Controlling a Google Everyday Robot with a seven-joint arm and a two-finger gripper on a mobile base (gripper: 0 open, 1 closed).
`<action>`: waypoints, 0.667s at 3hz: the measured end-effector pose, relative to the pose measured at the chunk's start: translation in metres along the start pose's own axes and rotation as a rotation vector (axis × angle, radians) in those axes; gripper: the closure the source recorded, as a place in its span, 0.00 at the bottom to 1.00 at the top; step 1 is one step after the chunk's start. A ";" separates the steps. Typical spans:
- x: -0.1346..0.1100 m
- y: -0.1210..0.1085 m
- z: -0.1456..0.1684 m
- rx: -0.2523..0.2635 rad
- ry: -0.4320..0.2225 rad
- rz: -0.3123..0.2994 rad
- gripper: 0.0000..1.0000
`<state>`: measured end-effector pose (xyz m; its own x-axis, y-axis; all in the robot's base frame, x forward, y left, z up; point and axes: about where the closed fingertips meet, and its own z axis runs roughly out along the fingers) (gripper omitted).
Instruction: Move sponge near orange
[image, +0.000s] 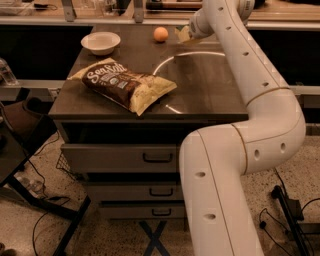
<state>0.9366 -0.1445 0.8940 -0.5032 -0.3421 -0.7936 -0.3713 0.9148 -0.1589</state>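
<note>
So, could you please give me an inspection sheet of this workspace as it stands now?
Surface: dark tabletop, pale ring mark on it.
Job's things: sponge at the pincer's tip, beside the orange, small gap between.
Clutter: chip bag in front; white bowl back left.
Grippers: pincer over the tabletop's back edge, at the sponge.
Cables: cables loose on the floor, both sides.
Surroundings: drawers below; counter behind.

A white bowl (100, 42) sat at the far left corner of the table (210, 85). A brown-and-yellow chip bag (125, 85) lay nearer the front, above the drawers (160, 157). My gripper (186, 34) hung over the far edge.
</note>
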 end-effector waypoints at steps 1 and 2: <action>0.006 -0.022 0.008 0.056 -0.023 0.059 1.00; 0.007 -0.022 0.011 0.059 -0.024 0.069 0.87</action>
<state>0.9498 -0.1646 0.8853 -0.5069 -0.2736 -0.8175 -0.2894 0.9473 -0.1376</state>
